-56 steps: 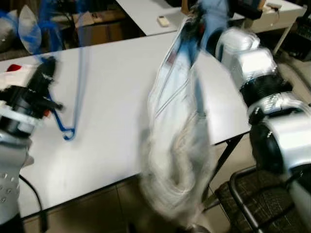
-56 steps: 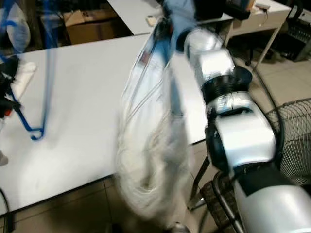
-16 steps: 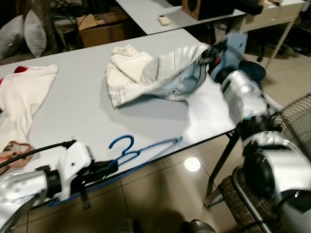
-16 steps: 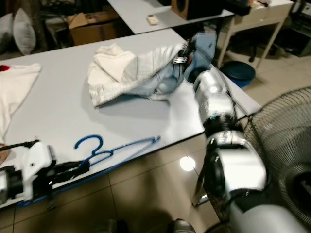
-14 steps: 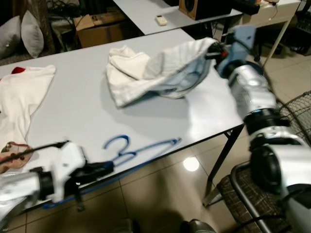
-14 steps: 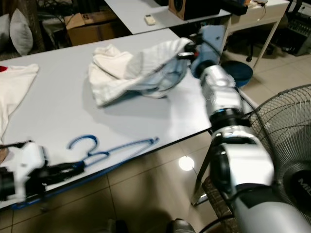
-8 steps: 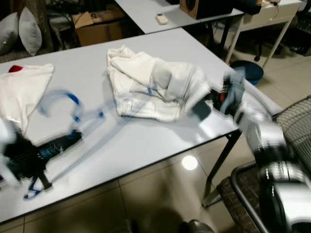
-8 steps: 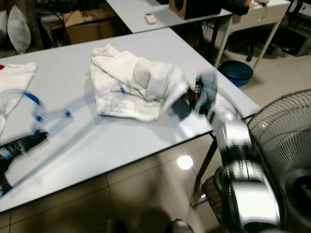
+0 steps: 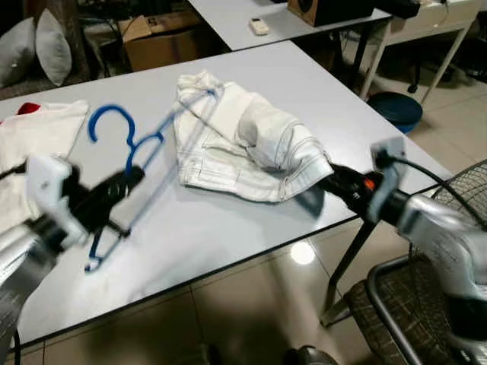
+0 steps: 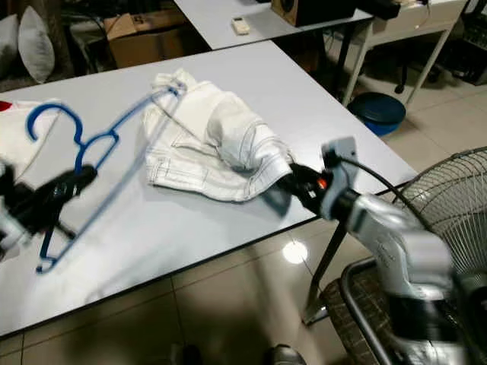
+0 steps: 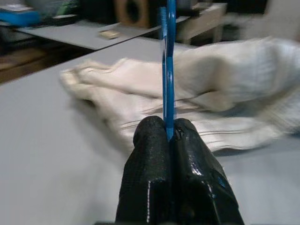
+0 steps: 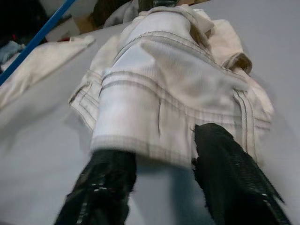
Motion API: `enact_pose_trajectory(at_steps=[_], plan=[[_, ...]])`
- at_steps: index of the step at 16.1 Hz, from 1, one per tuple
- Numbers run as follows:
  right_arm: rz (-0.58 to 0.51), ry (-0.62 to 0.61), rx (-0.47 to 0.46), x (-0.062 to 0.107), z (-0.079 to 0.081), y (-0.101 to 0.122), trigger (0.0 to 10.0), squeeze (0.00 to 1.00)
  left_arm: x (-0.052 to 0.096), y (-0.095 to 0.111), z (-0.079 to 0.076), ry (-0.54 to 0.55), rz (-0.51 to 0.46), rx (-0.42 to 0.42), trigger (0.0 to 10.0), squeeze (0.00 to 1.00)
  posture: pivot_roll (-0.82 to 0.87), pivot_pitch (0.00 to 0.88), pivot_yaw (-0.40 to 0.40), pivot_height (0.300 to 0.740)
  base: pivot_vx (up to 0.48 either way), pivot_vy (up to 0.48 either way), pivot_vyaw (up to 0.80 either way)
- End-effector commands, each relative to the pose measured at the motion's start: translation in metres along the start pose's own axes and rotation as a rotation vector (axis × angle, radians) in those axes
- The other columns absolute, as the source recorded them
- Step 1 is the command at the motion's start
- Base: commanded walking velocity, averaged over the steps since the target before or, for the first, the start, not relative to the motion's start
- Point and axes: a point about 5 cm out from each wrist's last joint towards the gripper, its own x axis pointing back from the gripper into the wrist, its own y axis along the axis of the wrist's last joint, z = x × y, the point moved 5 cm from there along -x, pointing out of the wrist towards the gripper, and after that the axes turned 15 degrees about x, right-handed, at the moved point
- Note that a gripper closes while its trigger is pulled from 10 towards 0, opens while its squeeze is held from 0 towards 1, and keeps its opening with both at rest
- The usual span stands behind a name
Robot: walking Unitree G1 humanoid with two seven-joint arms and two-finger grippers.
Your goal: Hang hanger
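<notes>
A blue plastic hanger (image 9: 131,135) tilts up over the white table (image 9: 228,228), its hook toward the far side and one arm reaching over the jeans. My left gripper (image 9: 128,181) is shut on the hanger's neck, just below the hook; the left wrist view shows it pinched between both fingers. Pale, crumpled jeans (image 9: 243,144) lie on the table's right half. My right gripper (image 9: 321,185) stands open at the jeans' near right edge, by the table's edge. In the right wrist view its two fingers (image 12: 234,187) straddle the hem (image 12: 154,140) without closing on it.
A white T-shirt (image 9: 38,137) lies at the table's far left. A wire fan (image 10: 449,228) and a dark chair (image 9: 411,312) stand on the floor at the right. Behind are a second table with a remote (image 9: 259,26), a cardboard box (image 9: 152,30) and a blue bin (image 9: 396,110).
My left gripper has lowered the hanger toward the table. My right gripper has let go of the jeans and dropped back to the table's edge.
</notes>
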Motion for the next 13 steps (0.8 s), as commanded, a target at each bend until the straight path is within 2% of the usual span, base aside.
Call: enact_pose_trajectory(at_steps=[1,2,3,4,5,7,9,10,11,12,13], plan=[[0.035,0.034,0.093,0.007,0.013,0.003,10.0,1.00,-0.009,-0.009,0.005,0.075,0.029,-0.043,10.0,0.00,-0.09,0.087,0.086,0.740,0.000,0.000,0.00],[0.073,0.052,0.144,0.016,0.020,-0.003,10.0,1.00,-0.017,-0.016,0.004,0.108,0.033,-0.062,10.0,0.00,-0.10,0.076,0.103,0.740,0.000,0.000,0.00],[0.105,0.022,0.213,0.021,0.019,-0.009,10.0,1.00,-0.022,-0.020,0.004,0.136,0.025,-0.058,10.0,0.00,-0.11,0.069,0.115,0.740,0.000,0.000,0.00],[0.135,-0.002,0.306,0.024,0.016,-0.012,10.0,1.00,-0.027,-0.023,0.003,0.150,0.028,-0.088,10.0,0.00,-0.11,0.069,0.115,0.740,0.000,0.000,0.00],[0.148,0.006,0.360,0.026,0.017,-0.013,10.0,1.00,-0.033,-0.024,-0.001,0.144,0.024,-0.117,10.0,0.00,-0.12,0.075,0.120,0.740,0.000,0.000,0.00],[0.148,0.106,0.421,0.037,0.029,-0.007,10.0,1.00,-0.045,-0.013,-0.005,0.162,-0.032,-0.141,10.0,0.00,-0.11,0.096,0.098,0.740,0.000,0.000,0.00],[0.201,0.172,0.488,0.051,0.030,-0.010,10.0,1.00,-0.041,-0.018,-0.006,0.173,-0.027,-0.117,10.0,0.00,-0.11,0.088,0.103,0.740,0.000,0.000,0.00],[0.195,0.181,0.493,0.057,0.031,-0.007,10.0,1.00,-0.037,-0.023,-0.007,0.173,-0.017,-0.096,10.0,0.00,-0.11,0.084,0.104,0.740,0.000,0.000,0.00],[0.158,0.228,0.493,0.065,0.038,0.003,10.0,1.00,-0.034,-0.025,-0.010,0.166,-0.016,-0.080,10.0,0.00,-0.11,0.081,0.101,0.740,0.000,0.000,0.00],[0.130,0.277,0.452,0.075,0.046,0.015,10.0,1.00,-0.033,-0.026,-0.011,0.163,0.010,-0.076,10.0,0.00,-0.10,0.100,0.078,0.740,0.000,0.000,0.00],[0.074,0.291,0.436,0.077,0.050,0.030,10.0,0.00,-0.032,-0.022,-0.010,0.165,0.005,-0.086,10.0,0.00,-0.10,0.106,0.083,0.740,0.000,0.000,0.00]])
